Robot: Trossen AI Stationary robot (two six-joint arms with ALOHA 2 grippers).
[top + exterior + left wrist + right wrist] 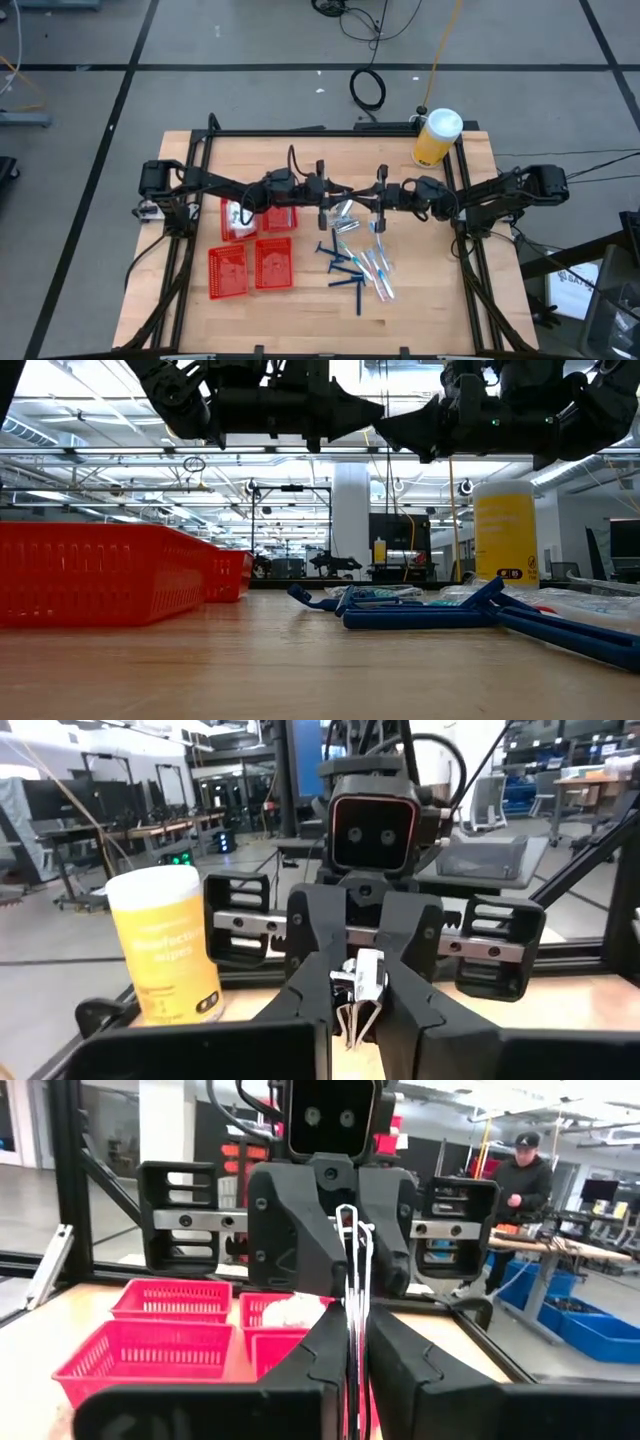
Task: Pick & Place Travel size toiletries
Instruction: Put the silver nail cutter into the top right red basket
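1. The right wrist view alone shows a person in a dark cap (522, 1175) standing in the room beyond the table.
2. From above, four red mesh baskets (252, 248) sit left of centre on the wooden table (420, 300); the far-left one holds white packets (236, 216).
3. Dark blue razors (345, 266) and clear-wrapped toothbrushes (378, 268) lie right of the baskets.
4. The left gripper (326, 212) and right gripper (377, 213) meet above the table's middle, both closed on one small silver item (352, 1295), its type unclear.
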